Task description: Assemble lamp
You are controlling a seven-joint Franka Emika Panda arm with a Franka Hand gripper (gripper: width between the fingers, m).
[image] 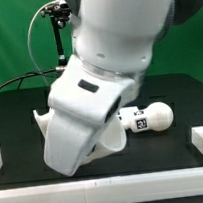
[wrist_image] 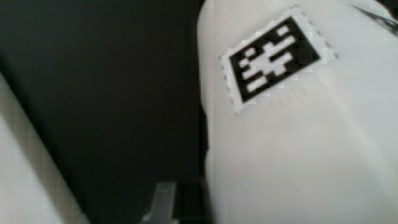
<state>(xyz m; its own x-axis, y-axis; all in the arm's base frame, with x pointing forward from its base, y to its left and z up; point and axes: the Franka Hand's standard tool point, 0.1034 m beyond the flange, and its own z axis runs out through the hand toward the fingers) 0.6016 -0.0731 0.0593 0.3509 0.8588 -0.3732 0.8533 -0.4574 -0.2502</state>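
1. Near the middle of the table, the bulb (image: 153, 117) is lying on its side. Its round end is pointing toward the table edge on the exterior view's right. It is white, and a black-and-white square tag (image: 140, 123) is showing on its stem.
2. A white flared part (image: 115, 138) is showing just beside the bulb's stem, half hidden under the arm (image: 114, 38). I cannot tell which lamp part it is.
3. The gripper (image: 92, 151) is hanging low over that spot, close to the table. The arm is hiding its fingers, so I cannot tell if it is wide, narrow or holding something.
4. The wrist view is showing a white part (wrist_image: 302, 150) very close and blurry, with a big tag (wrist_image: 276, 58) on it.
5. The table (image: 22, 132) is looking black and flat. A white rail (image: 108, 194) is running along its near edge.
6. A green wall (image: 13, 38) is standing behind the far edge. A black stand (image: 55, 39) with a cable is standing near the far corner on the exterior view's left.
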